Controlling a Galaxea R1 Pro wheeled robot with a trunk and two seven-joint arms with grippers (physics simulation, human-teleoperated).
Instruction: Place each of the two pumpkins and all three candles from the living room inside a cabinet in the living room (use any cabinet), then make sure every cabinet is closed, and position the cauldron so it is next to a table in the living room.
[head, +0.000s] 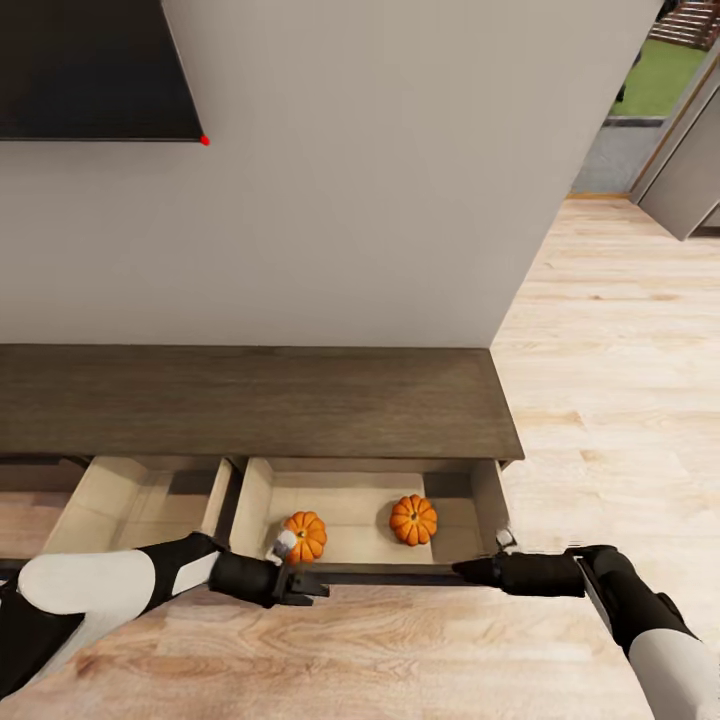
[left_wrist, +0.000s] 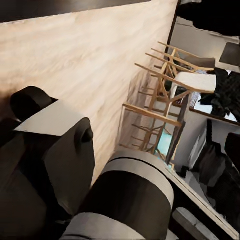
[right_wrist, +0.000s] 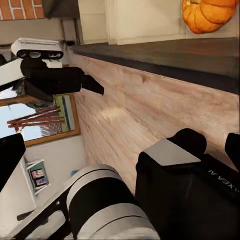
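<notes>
Both arms reach forward and turn inward, so the two forearms lie nearly level and point toward each other across the near part of the scene. The left arm, white at the upper sleeve and black from the elbow on, runs from the near left toward the middle, ending in the left gripper (head: 305, 583); its dark fingers lie close together, though whether they are fully closed cannot be told. The right arm comes in from the near right, bends sharply at the wrist and points left, ending in the right gripper (head: 468, 571), whose fingers taper to a narrow tip. In the right wrist view the left gripper (right_wrist: 92, 85) shows with fingers together.
</notes>
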